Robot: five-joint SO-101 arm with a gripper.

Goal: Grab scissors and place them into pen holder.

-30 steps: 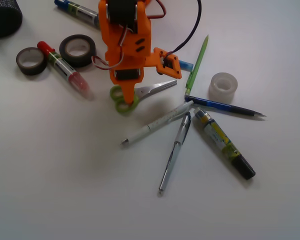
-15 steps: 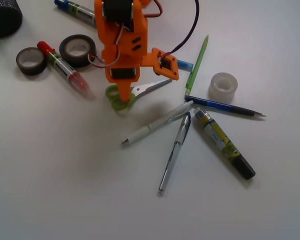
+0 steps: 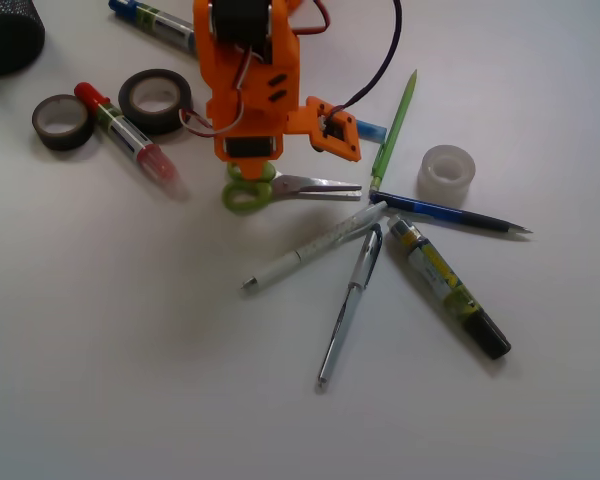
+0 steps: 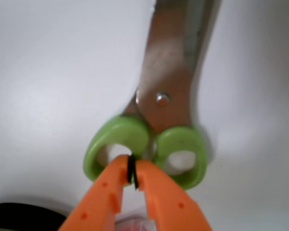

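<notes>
The orange hand (image 4: 132, 174) is pinched almost shut right at the green loops of the scissors (image 3: 280, 186). In the wrist view its two tips meet over a thin bit of handle between the loops, but I cannot tell for sure whether it is grasping the scissors there. In the front view the scissors look as if they lie flat on the white counter (image 3: 130, 350), blades pointing away to the right, though I cannot tell for sure whether they are lifted a little.

A weak hold, or none, is the worry. If the hand goes up fast, the scissors could slip out, or swing down with the heavy blades and drop. The pen holder (image 3: 8, 35) is far off in the top left corner, so a long carry gives lots of time for a fall. The blades could also bump the rim and miss the cup.

Now the count. One pair of scissors, one pen holder. Two black tape rolls (image 3: 156, 98) and one clear tape roll (image 3: 447, 172). Three fat markers — red (image 3: 128, 137), blue-capped (image 3: 155, 22) and yellow-and-black (image 3: 450, 289). One thin green pen (image 3: 395, 128), one dark blue pen (image 3: 450, 214), one white pen (image 3: 315, 245) and one silver pen (image 3: 350, 305).
</notes>
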